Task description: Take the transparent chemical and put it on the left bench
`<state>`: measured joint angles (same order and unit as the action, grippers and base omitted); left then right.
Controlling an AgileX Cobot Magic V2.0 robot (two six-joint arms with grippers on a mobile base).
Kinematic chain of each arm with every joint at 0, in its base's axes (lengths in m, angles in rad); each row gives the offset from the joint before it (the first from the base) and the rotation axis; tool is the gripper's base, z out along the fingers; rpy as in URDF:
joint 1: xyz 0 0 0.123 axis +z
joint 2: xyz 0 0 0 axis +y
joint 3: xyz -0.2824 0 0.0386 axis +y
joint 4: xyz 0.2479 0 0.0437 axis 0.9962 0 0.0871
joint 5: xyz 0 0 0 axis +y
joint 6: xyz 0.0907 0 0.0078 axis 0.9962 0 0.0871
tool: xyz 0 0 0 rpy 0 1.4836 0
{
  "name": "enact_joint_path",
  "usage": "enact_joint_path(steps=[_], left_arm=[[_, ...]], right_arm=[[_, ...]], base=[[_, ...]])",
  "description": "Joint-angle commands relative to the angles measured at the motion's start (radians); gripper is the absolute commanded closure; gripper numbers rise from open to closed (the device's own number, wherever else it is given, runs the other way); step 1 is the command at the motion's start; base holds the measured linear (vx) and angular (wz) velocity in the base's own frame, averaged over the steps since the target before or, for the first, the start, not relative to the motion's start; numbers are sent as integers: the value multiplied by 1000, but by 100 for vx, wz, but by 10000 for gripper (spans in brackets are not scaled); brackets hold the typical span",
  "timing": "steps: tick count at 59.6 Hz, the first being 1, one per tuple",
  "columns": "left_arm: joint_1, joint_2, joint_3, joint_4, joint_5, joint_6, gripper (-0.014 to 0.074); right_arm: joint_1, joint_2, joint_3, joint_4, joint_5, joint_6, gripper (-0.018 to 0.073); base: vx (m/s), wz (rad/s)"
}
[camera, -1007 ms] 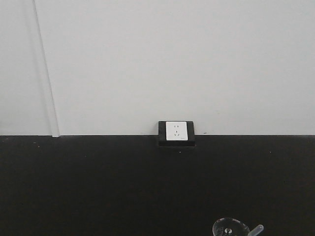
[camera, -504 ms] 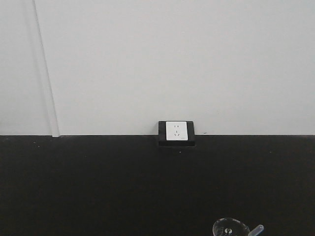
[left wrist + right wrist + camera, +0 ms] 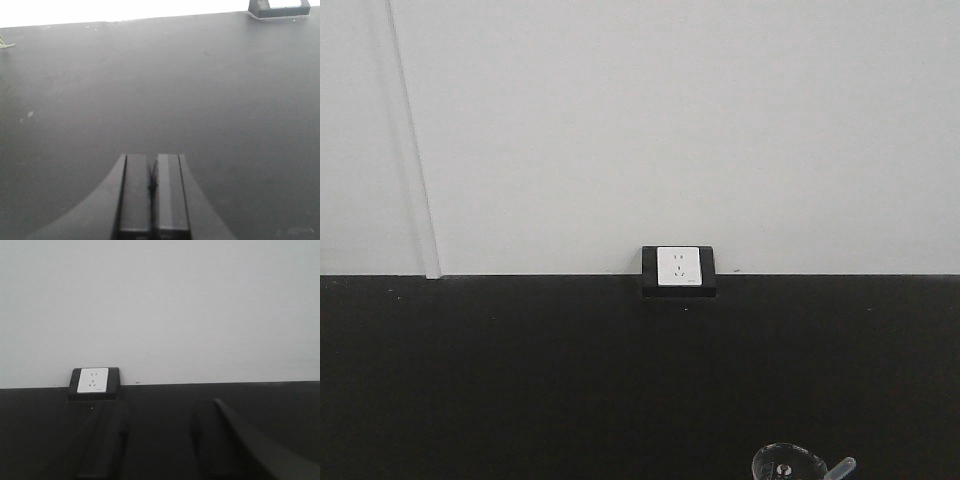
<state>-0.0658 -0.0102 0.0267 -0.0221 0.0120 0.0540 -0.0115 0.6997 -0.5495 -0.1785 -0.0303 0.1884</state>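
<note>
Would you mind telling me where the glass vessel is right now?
The glass vessel sits at the front view's bottom edge, right of centre, on the black counter, below and right of the socket.

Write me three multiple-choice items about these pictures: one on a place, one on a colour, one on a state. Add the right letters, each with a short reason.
1. In the front view, where is the transparent chemical?
A) bottom edge, right of the socket
B) on top of the socket
C) far left

2. What colour is the socket's face?
A) blue
B) white
C) red

3. How is the left gripper?
A) wide open
B) shut on a rod
C) shut, empty

Key: 1 A, its rim shows there; 2 B, a white plate in a black frame; 3 C, its fingers meet over the black counter.
</note>
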Motion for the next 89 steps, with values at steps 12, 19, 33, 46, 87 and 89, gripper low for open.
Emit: enact_joint_path(steps=[12,19,33,46,87,89], left_arm=[[-2,-19,16,-1,-78,-8,600],[-2,-19,16,-1,-78,-8,600],[-2,-19,16,-1,-78,-8,600],[-2,-19,16,-1,-78,-8,600],[-2,-19,16,-1,-78,-8,600],[-2,-19,16,-1,-78,-8,600]], right_arm=[[-5,-1,-38,62,-99,123,-171],[9,61,-38,106,-98,242,-156],[139,296,-38,100,-154,337,-64],[240,486,-38,94,-230,337,10],[239,655,-38,102,-188,382,82],[239,656,-38,102,-181,384,104]], base=[[0,0],[0,0],[0,0],[0,0],[0,0],[0,0]])
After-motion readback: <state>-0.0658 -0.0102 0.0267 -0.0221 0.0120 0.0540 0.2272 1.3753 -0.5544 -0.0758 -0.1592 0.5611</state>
